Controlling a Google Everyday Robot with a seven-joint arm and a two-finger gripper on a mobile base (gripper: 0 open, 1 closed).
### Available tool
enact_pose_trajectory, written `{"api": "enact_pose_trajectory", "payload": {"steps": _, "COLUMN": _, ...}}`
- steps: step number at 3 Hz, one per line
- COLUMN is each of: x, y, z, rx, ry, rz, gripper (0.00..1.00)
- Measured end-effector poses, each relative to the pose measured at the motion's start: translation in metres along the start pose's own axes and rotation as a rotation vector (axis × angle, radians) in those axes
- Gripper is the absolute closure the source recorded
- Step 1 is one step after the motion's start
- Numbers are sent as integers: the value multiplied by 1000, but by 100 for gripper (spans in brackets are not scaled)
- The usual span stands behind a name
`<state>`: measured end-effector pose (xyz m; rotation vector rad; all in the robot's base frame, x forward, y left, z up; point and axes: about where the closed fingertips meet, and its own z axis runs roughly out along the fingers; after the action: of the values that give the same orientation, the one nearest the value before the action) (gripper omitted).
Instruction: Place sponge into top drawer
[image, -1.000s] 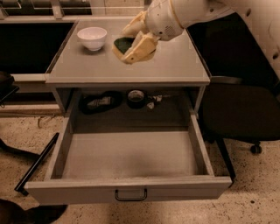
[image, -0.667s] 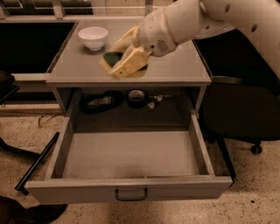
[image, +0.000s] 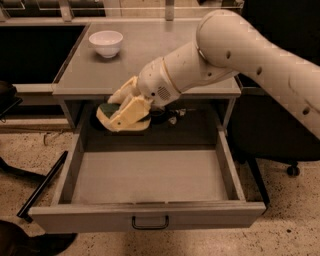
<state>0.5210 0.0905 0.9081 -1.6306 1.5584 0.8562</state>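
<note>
My gripper (image: 120, 114) is shut on the sponge (image: 106, 111), whose dark green top and yellow foam show between the cream fingers (image: 131, 111). It hangs over the back left part of the open top drawer (image: 150, 175), just below the tabletop's front edge. The drawer is pulled far out; its grey front panel carries a small dark pull handle (image: 150, 223) at the centre. The white arm (image: 225, 55) reaches in from the upper right and hides part of the drawer's back.
A white bowl (image: 106, 43) stands at the back left of the grey tabletop (image: 150, 55). Dark small objects (image: 172, 116) lie at the drawer's back, partly hidden. A black office chair base (image: 292, 167) stands to the right.
My gripper has carried the sponge from above the tabletop forward, left and down, over the table's front edge, to above the drawer's back left part.
</note>
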Motion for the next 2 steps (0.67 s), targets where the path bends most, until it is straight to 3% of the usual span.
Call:
{"api": "enact_pose_trajectory", "payload": {"steps": 1, "x": -1, "y": -1, "z": -1, "rx": 2, "ry": -1, "rz": -2, "gripper": 100}}
{"api": "enact_pose_trajectory", "payload": {"steps": 2, "x": 17, "y": -4, "z": 14, "rx": 9, "ry": 0, "rz": 6, "gripper": 100}}
